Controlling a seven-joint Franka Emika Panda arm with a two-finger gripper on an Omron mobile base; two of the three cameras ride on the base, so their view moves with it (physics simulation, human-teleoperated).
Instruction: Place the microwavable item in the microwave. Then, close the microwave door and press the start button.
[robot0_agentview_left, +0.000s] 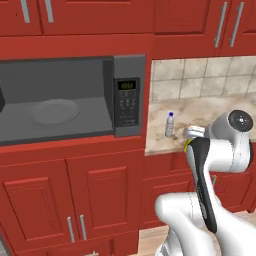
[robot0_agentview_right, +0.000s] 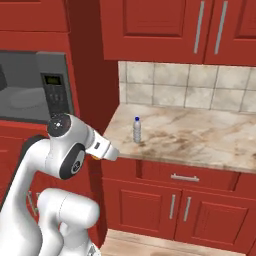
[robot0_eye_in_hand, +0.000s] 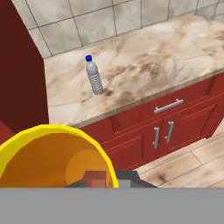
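The tool (robot0_eye_in_hand: 101, 183) is closed tight on the yellow cup (robot0_eye_in_hand: 52, 157), whose open mouth fills the lower left of the hand view, off the table. In the left base view a sliver of yellow shows at the arm's wrist, right of centre. A clear water bottle (robot0_eye_in_hand: 93, 76) with a blue cap stands upright near the table (robot0_eye_in_hand: 144, 61) front edge, apart from the cup. The microwave (robot0_agentview_left: 60, 100) sits at the left, its door swung open, turntable (robot0_agentview_left: 55, 111) bare, keypad panel (robot0_agentview_left: 128, 102) on its right.
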